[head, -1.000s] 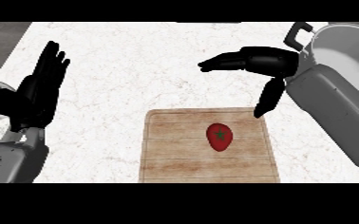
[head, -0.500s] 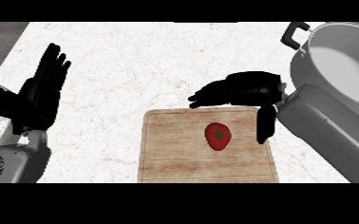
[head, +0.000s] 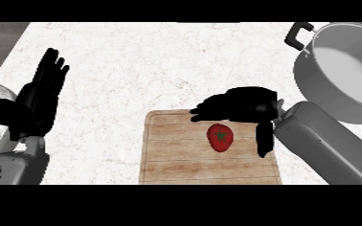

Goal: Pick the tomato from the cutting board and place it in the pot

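surface: white speckled counter (head: 155, 62); wooden cutting board (head: 176, 165) at the near edge, right of centre
tomato: tomato (head: 220, 137) lies on the board's right half, stem end up, not lifted
right hand: right hand (head: 240, 106) hangs over the board's far edge, just above the tomato; fingers together and stretched out to the left, thumb pointing down on the tomato's right; holds nothing, contact with the tomato not visible
left hand: left hand (head: 41, 100) resting at the left edge, flat and open, fingers up, well apart from the board
pot: grey pot (head: 332, 76) far right, partly cut off by the frame, black handle on its far-left side; open mouth looks clear
risk 1: tomato is smooth and round — if the fingers close off-centre it could roll or squirt out across the board
risk 2: fingers come in from the far side and could hide the tomato, making the pinch line hard to judge
risk 3: pot rim sits just beside the right forearm; the carry could clip the rim or handle if not lifted high enough
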Controlling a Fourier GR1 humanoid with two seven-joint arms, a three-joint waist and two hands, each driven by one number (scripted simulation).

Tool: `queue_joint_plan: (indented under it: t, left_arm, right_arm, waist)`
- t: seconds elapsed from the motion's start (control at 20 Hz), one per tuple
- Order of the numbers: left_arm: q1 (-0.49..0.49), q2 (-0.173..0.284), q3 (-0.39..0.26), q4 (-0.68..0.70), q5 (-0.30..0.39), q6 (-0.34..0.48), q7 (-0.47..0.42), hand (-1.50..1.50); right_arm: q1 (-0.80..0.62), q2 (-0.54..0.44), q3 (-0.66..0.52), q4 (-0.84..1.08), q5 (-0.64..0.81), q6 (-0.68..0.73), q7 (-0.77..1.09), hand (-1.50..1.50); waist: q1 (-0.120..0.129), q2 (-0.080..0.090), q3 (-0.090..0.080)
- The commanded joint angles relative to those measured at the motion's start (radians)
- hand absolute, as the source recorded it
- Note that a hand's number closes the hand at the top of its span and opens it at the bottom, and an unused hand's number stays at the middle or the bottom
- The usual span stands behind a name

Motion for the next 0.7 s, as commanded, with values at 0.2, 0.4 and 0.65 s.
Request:
queue_joint_plan:
  t: [0.2, 0.4, 0.65]
  left_arm:
    - [-0.012, -0.022, 0.031, -0.051, -0.028, -0.015, 0.072, 0.00]
    - [-0.052, -0.021, 0.072, -0.009, -0.021, -0.060, 0.074, 0.00]
    - [-0.057, -0.076, 0.058, 0.042, -0.078, -0.042, 0.035, 0.00]
  right_arm:
    - [0.085, 0.090, -0.030, -0.017, 0.168, 0.016, 0.021, -1.50]
    - [0.055, 0.142, -0.087, 0.064, 0.209, 0.030, -0.056, -1.50]
    - [0.050, 0.214, -0.085, 0.132, 0.310, 0.001, -0.046, -1.50]
  waist:
    - [0.000, -0.001, 0.000]
    - [0.001, 0.001, 0.000]
    - [0.002, 0.001, 0.000]
